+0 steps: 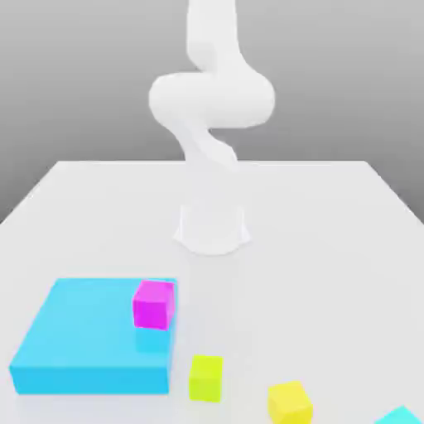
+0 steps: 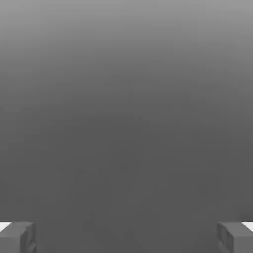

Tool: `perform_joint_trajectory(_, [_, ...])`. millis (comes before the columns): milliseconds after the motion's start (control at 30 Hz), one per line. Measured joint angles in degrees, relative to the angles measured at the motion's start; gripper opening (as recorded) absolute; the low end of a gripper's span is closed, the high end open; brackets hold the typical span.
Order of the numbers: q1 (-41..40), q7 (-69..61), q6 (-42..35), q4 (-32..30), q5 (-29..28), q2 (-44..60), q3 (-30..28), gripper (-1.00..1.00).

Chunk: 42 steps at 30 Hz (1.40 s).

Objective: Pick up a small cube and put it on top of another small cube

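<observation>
Exterior view, left to right: flat cyan block [image 1: 83, 348] on white table [image 1: 331, 248]; magenta cube [image 1: 154, 304] on its right rear corner. Lime cube [image 1: 205, 378] just right of block, on table. Golden cube [image 1: 290, 402] further right, apart from lime cube. White arm [image 1: 211, 108] behind. Hand view: gripper [image 2: 126, 237] fingers [image 2: 17, 237] wide apart, nothing between.

Golden cube [image 1: 290, 402] near lime cube [image 1: 205, 378], apart
</observation>
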Motion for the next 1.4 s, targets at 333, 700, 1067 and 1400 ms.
perform_joint_trajectory(333, [1.0, 0.2, 7.8, -2.1, -1.8, 21.1, 3.0, 0.00])
perform_joint_trajectory(700, [3.2, 0.6, 16.2, -4.4, -4.0, 44.0, 5.4, 0.00])
perform_joint_trajectory(1067, [6.3, 1.9, 28.3, -3.8, -6.6, 66.7, 4.1, -1.00])
perform_joint_trajectory(1400, [5.5, 1.2, 24.8, -4.8, -5.6, 62.2, 5.2, -1.00])
